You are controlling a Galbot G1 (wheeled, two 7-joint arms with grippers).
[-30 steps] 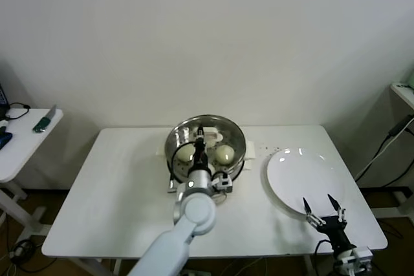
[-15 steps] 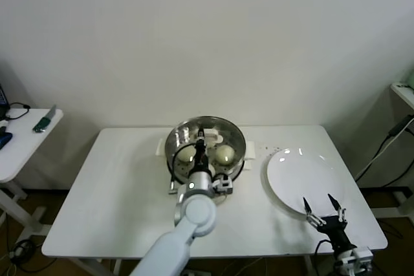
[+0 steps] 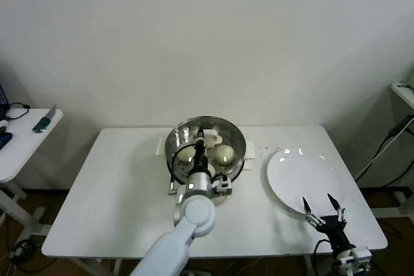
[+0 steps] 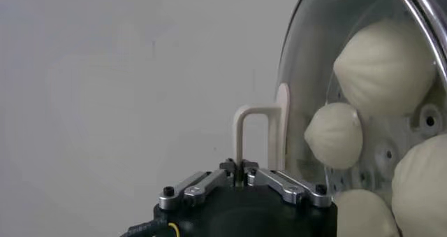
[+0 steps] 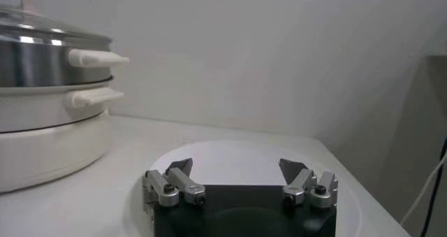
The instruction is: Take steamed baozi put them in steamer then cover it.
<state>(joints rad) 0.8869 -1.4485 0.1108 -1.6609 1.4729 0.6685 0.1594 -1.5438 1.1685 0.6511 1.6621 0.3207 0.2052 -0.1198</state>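
Left hand [image 4: 241, 167] is pinched shut on the lid [image 4: 297, 105] handle, lid sitting on the steamer [image 3: 237, 153] at the bench's back edge; right hand [image 5: 237, 182] is open.

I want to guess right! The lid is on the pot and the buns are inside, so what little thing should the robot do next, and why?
Probably open the left gripper and let go of the cover's handle: the cover already sits on the steamer over the baozi.

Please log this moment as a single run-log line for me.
stage: cover on steamer, baozi inside | left gripper: shut on cover handle | right gripper: open, idle over plate
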